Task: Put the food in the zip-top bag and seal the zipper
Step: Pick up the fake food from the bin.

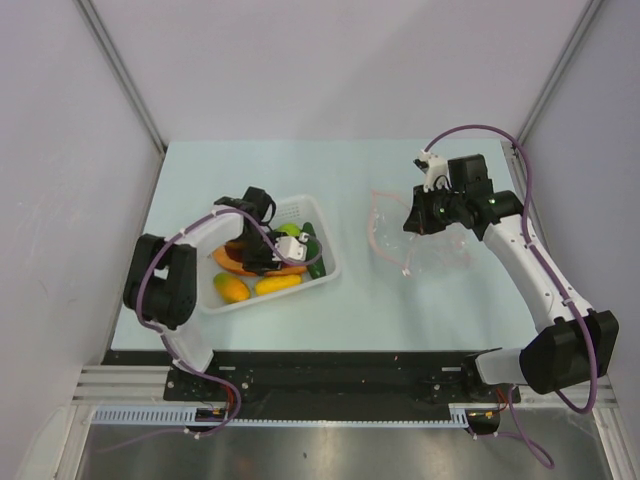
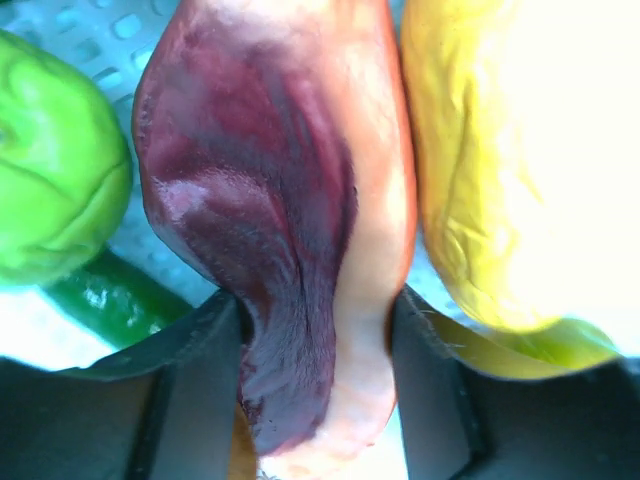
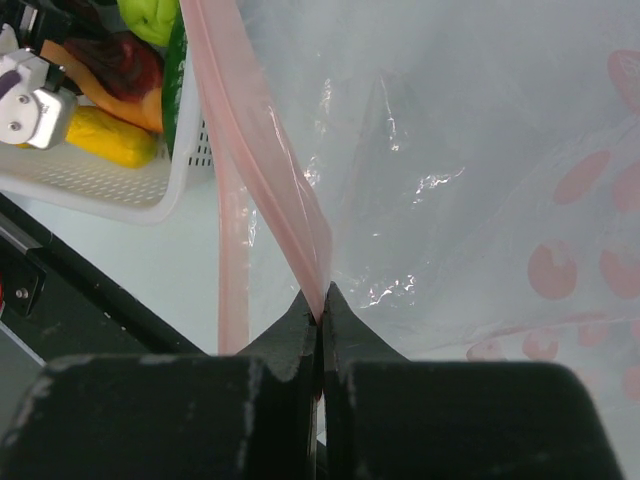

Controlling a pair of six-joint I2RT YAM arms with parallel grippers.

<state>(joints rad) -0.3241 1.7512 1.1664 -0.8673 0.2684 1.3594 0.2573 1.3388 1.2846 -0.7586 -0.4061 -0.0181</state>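
Pink-red zipper [image 3: 262, 150] pinched in the right jaws; reddish-brown piece [image 2: 270, 200] clamped in the left.
Only the left wrist view shows the left jaws closed on that piece, with the lime-green ball [image 2: 55, 160] at its 9 o'clock and the yellow fruit [image 2: 480, 170] at its 3 o'clock. From above, the white basket [image 1: 300, 291] sits on the surface [image 1: 400, 310] at 9 o'clock of the zip-top bag [image 1: 432, 256]. The right wrist view alone shows pink dots [image 3: 555, 270] printed on the bag, and the jaws pressed tight on the strip.
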